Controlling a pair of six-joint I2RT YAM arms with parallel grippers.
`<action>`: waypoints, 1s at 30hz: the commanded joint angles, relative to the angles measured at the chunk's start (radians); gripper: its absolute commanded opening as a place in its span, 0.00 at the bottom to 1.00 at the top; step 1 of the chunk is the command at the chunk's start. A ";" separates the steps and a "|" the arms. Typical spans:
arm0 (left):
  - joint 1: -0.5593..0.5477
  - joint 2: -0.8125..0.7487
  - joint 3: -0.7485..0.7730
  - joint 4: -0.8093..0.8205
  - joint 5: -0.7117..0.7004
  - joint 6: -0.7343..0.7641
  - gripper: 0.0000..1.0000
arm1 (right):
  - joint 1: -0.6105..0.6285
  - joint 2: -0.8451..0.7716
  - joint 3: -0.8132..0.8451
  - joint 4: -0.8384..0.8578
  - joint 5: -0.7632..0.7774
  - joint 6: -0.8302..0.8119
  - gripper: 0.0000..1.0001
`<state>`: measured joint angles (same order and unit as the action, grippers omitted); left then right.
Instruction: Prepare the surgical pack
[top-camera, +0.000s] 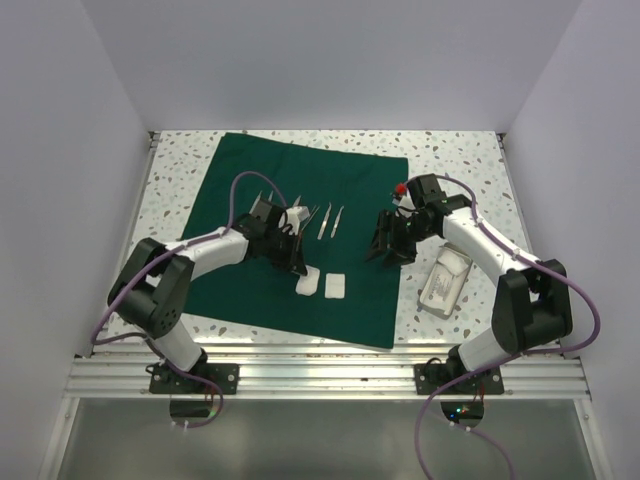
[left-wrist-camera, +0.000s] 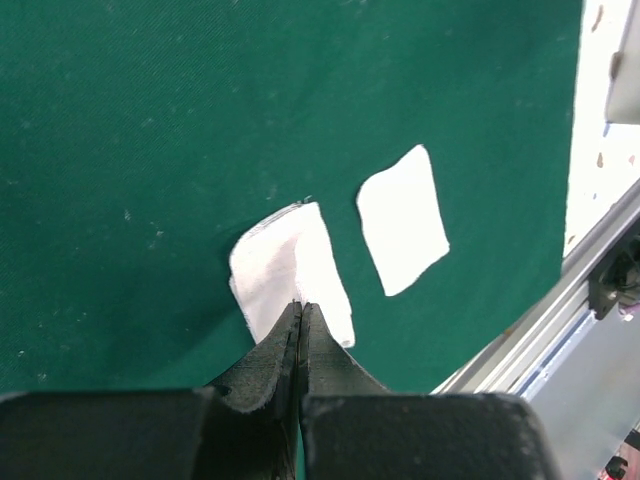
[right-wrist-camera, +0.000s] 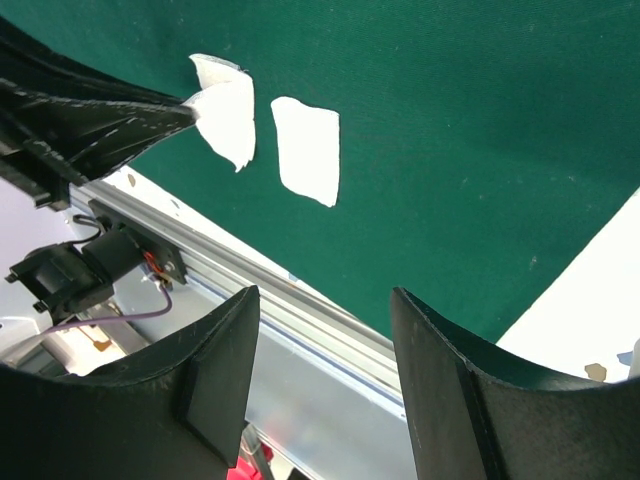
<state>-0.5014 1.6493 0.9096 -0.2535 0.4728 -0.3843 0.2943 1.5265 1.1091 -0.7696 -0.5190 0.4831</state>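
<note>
The dark green drape (top-camera: 250, 290) lies spread on the table. Two white gauze squares sit near its front edge. My left gripper (top-camera: 299, 268) is shut, and its tips (left-wrist-camera: 301, 306) pinch the left gauze square (left-wrist-camera: 280, 265), which curls up a little. The other gauze square (left-wrist-camera: 402, 220) lies flat just beside it. Two steel tweezers (top-camera: 329, 220) rest further back on the drape. My right gripper (right-wrist-camera: 325, 300) hangs open and empty over the drape's front right part. The small metal tray (top-camera: 446, 280) stands on the table to the right of the drape.
An aluminium rail (top-camera: 330, 370) runs along the table's front edge, just beyond the drape's hem. White walls close the table in at the back and sides. The speckled tabletop (top-camera: 460, 160) shows around the drape.
</note>
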 joint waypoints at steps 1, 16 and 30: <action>0.006 0.018 0.006 0.028 -0.014 -0.007 0.00 | 0.000 -0.008 0.003 0.015 -0.022 0.009 0.59; 0.006 -0.035 0.020 -0.013 -0.089 0.001 0.50 | 0.006 -0.003 -0.020 0.050 -0.047 0.045 0.59; -0.008 -0.224 -0.023 -0.115 -0.112 -0.045 0.62 | 0.072 0.092 -0.045 0.107 -0.075 0.045 0.62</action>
<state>-0.5053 1.4883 0.9001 -0.3386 0.3641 -0.4023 0.3420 1.5890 1.0710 -0.7002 -0.5537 0.5304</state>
